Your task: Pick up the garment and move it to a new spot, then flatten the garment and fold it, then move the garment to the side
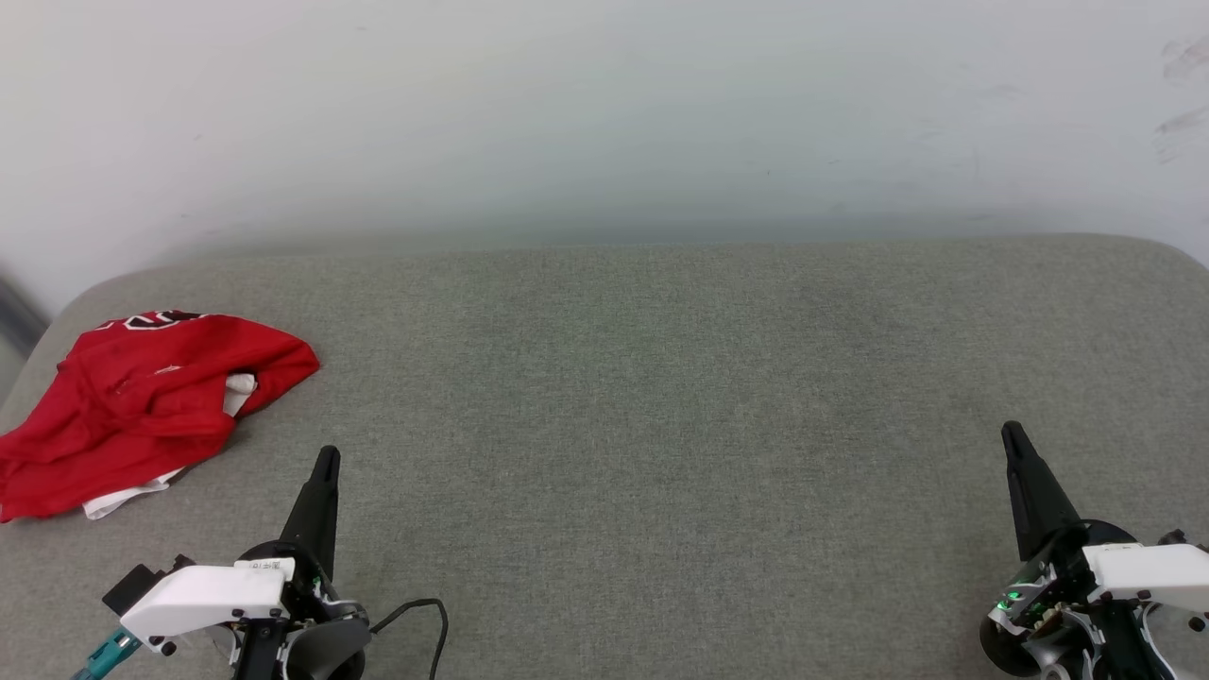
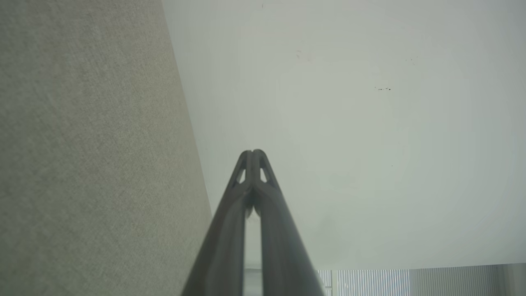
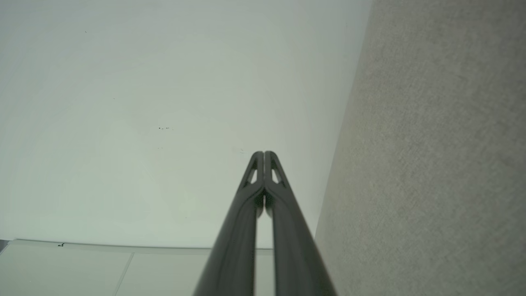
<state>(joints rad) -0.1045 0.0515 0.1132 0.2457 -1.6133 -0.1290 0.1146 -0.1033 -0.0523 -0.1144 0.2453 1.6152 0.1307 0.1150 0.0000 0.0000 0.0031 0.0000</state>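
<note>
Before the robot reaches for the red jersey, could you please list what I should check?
1. Red jersey lies crumpled at the grey fabric surface's left end: ok.
2. Left pincer empty: ok.
3. Left pincer open for grasping: not ok, shut.
4. Right pincer shut, empty, apart from jersey: ok.
5. Which jersey edge is the hem: cannot tell.

Shows a crumpled red garment [image 1: 142,406] with white edges lying at the far left of a grey fabric surface [image 1: 661,425]. Shows the left gripper [image 1: 327,457] near it, fingers together, and the right gripper [image 1: 1012,433] at lower right, likewise closed.
</note>
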